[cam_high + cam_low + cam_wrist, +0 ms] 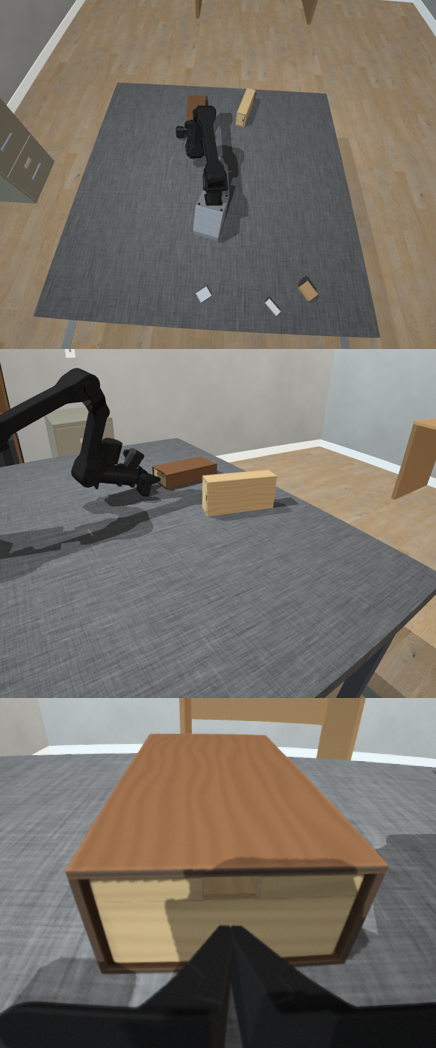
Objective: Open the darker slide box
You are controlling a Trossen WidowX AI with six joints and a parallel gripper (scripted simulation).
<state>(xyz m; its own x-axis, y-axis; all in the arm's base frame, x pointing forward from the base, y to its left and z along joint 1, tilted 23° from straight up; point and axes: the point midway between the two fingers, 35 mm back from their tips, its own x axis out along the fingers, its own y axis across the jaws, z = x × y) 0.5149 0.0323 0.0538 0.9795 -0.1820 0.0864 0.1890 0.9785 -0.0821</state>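
The darker slide box (225, 813) is a dark brown sleeve lying flat near the table's far edge; it also shows in the top view (195, 103) and the exterior view (185, 471). Its pale inner tray (225, 923) fills the near open end, about flush with the sleeve. My gripper (229, 936) is shut and empty, low above the table, its tips right at the middle of the tray's near face; it also shows in the exterior view (154, 480). I cannot tell whether the tips touch the tray. In the top view my arm hides the gripper.
A lighter slide box (245, 107) (238, 491) stands on its side to the right of the dark one. Two small white blocks (203, 293) (272, 306) and a tan block (308, 289) lie near the front edge. The robot base (211, 218) stands mid-table. The table edge lies just beyond the dark box.
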